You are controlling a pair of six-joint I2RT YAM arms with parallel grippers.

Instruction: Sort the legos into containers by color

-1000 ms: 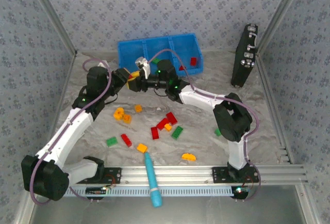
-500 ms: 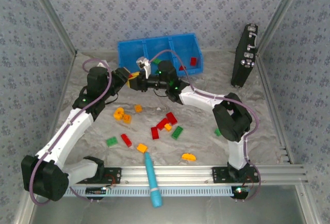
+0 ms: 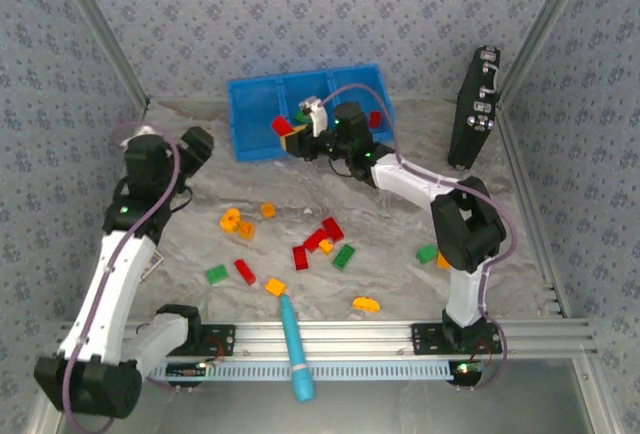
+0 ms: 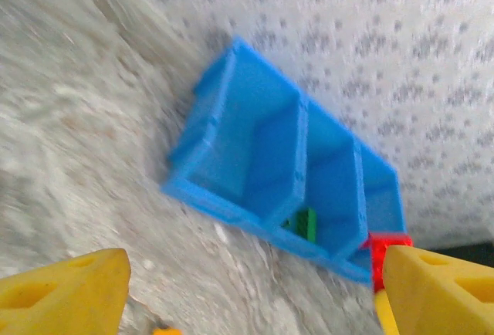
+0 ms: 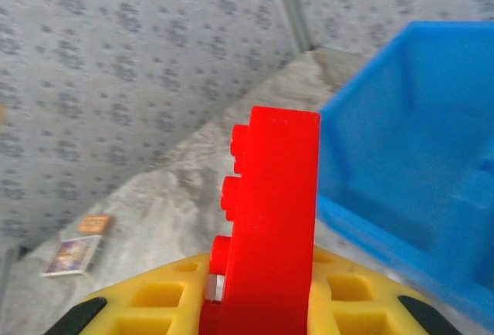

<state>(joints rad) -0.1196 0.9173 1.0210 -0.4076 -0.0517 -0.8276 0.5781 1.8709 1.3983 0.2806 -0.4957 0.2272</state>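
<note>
Clamping a small red plastic lego brick (image 3: 282,126) in the right yellow fingers (image 5: 154,301) by the near wall of the bright blue 3-compartment plastic tray (image 3: 250,146), with the left fingers (image 4: 62,289) spread, empty. Best carried to the right compartment beside 1 red brick (image 3: 375,119), lowered inside before release.

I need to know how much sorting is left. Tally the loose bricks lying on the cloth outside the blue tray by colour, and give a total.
Red bricks: 4
Green bricks: 3
Orange-yellow bricks: 7
Total: 14, as far as the top view lets me separate them.
</note>
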